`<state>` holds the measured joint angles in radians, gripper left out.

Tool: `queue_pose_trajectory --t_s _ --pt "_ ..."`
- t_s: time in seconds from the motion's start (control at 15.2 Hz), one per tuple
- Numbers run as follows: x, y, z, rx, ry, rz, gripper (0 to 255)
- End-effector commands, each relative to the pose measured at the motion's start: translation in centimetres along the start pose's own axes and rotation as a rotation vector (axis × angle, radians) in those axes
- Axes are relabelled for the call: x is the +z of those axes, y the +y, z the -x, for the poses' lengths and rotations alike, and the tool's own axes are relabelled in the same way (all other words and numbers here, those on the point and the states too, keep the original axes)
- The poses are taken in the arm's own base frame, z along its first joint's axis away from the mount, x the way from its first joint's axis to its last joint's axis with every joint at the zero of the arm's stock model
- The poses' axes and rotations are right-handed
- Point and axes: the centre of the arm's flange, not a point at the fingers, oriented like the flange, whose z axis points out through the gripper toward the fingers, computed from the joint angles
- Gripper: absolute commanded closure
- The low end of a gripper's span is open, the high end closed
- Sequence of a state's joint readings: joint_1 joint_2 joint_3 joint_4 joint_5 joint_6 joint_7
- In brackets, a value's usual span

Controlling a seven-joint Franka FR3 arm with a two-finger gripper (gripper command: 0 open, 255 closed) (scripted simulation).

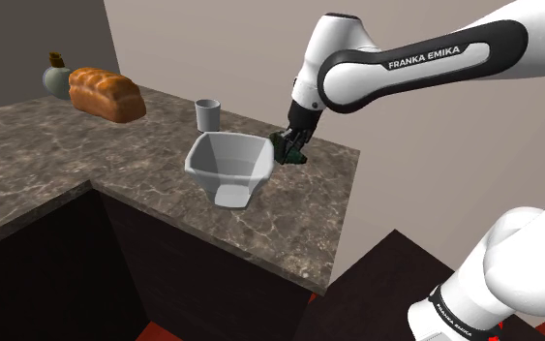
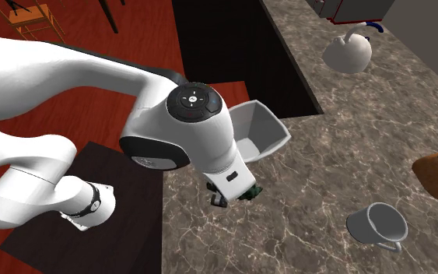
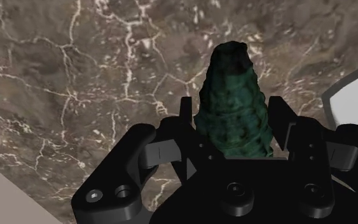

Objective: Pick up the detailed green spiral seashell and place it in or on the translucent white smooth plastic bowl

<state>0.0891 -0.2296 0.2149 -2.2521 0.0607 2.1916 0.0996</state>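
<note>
Looking along the gripper [image 3: 231,116], I see both black fingers closed against the flanks of the seashell [image 3: 233,76], which stands between them with its tapered tip pointing away from the hand. It is dark green, cone-shaped and ringed with knobbly ridges. In the shoulder view the white arm comes across from the upper right and its wrist bends downward, so the gripper [image 1: 292,147] hangs with the shell near the worktop's [image 1: 57,145] far edge, just beside the bowl's [image 1: 248,170] rim and about level with it. That bowl is pale grey-white and smooth, squarish, with flaring walls and a flat floor. The worktop is brown stone veined in white. Past the bowl stands a grey cup [image 1: 207,113]; farther along lies a crusty loaf [image 1: 106,94].
</note>
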Motion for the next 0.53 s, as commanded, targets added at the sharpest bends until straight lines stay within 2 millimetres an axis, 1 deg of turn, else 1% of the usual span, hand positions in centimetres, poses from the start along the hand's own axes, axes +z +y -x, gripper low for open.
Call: queue_pose_trajectory --t_s 0.0,0.46 --pt "-1.3 -0.2 -0.1 0.0 0.004 -0.001 255" --pt "-4.9 -0.2 -0.7 0.0 0.004 -0.001 255"
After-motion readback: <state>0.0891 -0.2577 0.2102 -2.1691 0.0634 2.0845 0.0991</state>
